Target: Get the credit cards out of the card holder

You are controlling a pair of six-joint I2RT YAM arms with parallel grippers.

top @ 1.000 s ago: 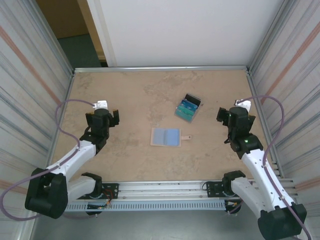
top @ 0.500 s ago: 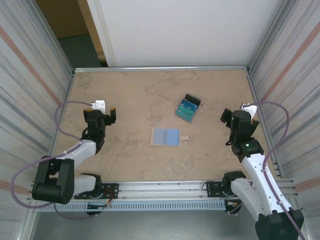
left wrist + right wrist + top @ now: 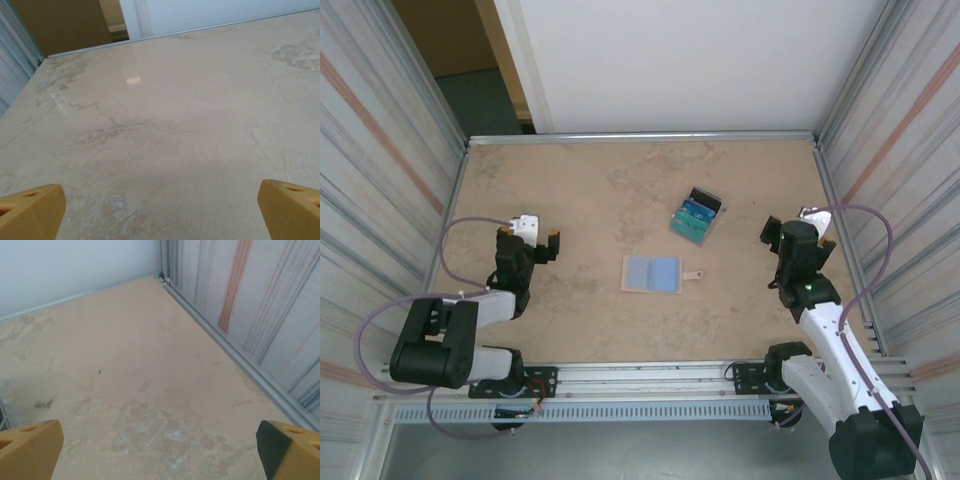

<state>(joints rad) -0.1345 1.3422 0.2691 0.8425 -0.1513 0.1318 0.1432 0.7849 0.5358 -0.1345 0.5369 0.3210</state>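
**Both hands wide, cards still in the holder**

Our left hand [image 3: 530, 234] hangs low over the counter [image 3: 590, 185] near the left wall, fingers spread wide and holding nothing. Our right hand [image 3: 798, 232] is spread just as wide and empty, close to the right wall. Between them a small wooden board lies flat, pale blue face up, its small tan tab pointing right. Farther back and slightly right, apart from it, the credit cards [image 3: 697, 217] rest in their holder, teal, blue and black.
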